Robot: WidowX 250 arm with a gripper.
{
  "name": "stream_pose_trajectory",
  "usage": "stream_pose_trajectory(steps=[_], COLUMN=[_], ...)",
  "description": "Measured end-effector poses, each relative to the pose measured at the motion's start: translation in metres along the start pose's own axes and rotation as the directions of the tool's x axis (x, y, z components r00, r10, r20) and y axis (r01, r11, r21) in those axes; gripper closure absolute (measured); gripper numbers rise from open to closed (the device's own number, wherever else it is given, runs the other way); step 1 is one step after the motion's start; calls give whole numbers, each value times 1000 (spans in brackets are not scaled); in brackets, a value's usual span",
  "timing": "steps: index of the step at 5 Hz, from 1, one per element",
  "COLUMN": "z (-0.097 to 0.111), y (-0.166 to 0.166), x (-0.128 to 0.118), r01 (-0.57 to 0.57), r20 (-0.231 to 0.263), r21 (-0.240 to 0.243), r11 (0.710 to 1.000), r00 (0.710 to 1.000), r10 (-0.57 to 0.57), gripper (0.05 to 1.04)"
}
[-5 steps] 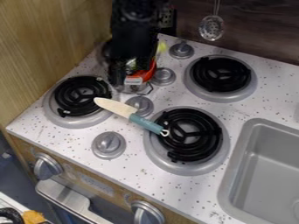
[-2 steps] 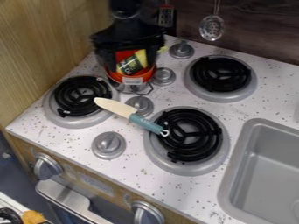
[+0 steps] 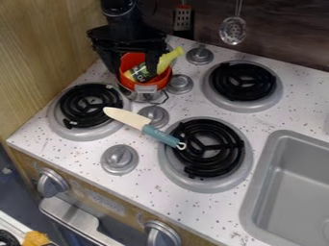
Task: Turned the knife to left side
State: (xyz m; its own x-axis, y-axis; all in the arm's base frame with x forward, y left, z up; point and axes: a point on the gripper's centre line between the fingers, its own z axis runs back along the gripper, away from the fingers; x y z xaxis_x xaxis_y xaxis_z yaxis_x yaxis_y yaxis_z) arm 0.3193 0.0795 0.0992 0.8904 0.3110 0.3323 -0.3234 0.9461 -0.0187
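Knife (image 3: 132,120): here it lies, a smooth cream blade with a rounded tip and a blue-green handle ending in a small pale loop, slanting across left of centre in the frame, the tip over the left burner's edge and the handle end over the lower burner's edge.
Gripper (image 3: 133,69): up at the upper left, black and angular, hanging over the pots, its two fingers spread apart, the right-hand one in the frame dipping in front of the bottle, and neither clamped on anything.
Pots: a round, glossy red pot (image 3: 132,85) sitting in a shiny metal pot (image 3: 145,96) with a wire loop at its side, and inside the red one a yellow bottle (image 3: 169,56) with a dark label, leaning, its neck poking past the rim.
Burners: three sets of black coils in round grey pans, one at left (image 3: 90,108), one at lower centre (image 3: 208,149), one at upper right (image 3: 244,81).
Stovetop (image 3: 157,194): white and speckled, dotted with round grey knobs, one of them (image 3: 120,159) below the left burner.
Sink (image 3: 289,178): matte grey, round-cornered, at lower right.
Back wall: dark, streaky wood grain (image 3: 283,33), a perforated metal spoon (image 3: 233,31) hanging before it.
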Motion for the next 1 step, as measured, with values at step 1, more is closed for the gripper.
stream_pose_trajectory(steps=[1], z=[1], y=[14], x=[9], r01=[14], r20=[19], r21=[17], r11=[1000], r00=[1000], r10=[-15], gripper=[82])
